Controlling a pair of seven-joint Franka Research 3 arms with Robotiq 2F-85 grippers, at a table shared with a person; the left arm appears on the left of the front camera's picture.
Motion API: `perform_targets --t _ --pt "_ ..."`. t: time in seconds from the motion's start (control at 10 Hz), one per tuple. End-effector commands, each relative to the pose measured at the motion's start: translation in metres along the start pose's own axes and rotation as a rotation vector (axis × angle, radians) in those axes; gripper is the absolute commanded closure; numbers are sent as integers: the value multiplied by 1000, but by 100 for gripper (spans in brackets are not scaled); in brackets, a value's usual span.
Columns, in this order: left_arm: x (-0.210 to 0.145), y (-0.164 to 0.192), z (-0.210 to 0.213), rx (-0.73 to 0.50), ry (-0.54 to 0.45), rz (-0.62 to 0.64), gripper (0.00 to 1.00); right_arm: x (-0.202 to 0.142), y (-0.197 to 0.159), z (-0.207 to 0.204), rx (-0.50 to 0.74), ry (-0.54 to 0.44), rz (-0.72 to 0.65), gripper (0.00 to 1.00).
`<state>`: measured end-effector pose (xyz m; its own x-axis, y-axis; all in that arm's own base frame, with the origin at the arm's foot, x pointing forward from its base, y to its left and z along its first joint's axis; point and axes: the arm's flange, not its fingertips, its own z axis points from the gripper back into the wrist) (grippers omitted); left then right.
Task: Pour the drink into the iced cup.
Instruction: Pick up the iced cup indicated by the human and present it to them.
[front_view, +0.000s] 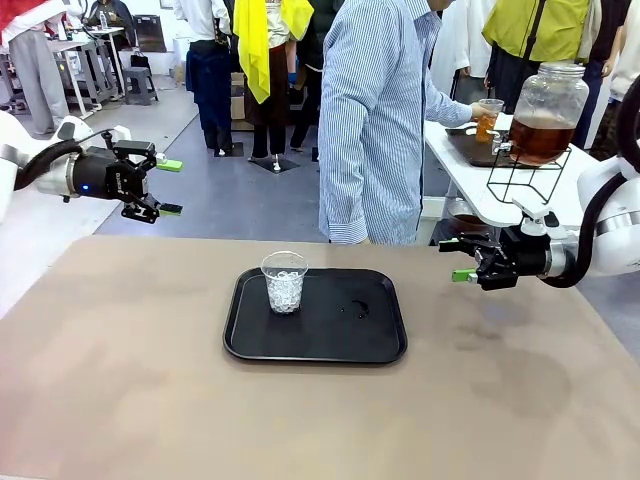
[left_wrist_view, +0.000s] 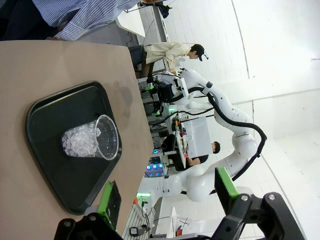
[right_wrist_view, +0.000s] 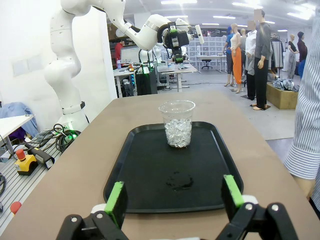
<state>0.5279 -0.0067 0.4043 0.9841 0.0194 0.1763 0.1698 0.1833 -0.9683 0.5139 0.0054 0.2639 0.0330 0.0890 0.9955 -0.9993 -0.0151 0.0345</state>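
Front view: the iced cup stands upright on the left of a black tray at the middle of the counter. It holds ice and no liquid. My left jaws and right jaws hang released and empty at opposite edges. At the far side a person turns to a white side table, holding a clear cup by the jar. The drink is there, well apart from the ice. I judge the pour not yet begun. Next, that filled cup must come over the iced cup's rim and tip slowly.

Left wrist view: to the left of my parted left jaws lie the tray and iced cup on the bare tan counter.

Right wrist view: my right jaws, spread, frame the iced cup. A wet smudge marks the tray, and a bright workshop hall lies beyond.
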Motion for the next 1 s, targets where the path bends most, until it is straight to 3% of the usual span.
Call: perform_targets --t 0.0,0.9 --pt "-1 -1 0 2 -3 -7 0 3 -1 -1 5 -4 6 0" --pt "-1 -1 0 2 -3 -7 0 3 -1 -1 5 -4 6 0"
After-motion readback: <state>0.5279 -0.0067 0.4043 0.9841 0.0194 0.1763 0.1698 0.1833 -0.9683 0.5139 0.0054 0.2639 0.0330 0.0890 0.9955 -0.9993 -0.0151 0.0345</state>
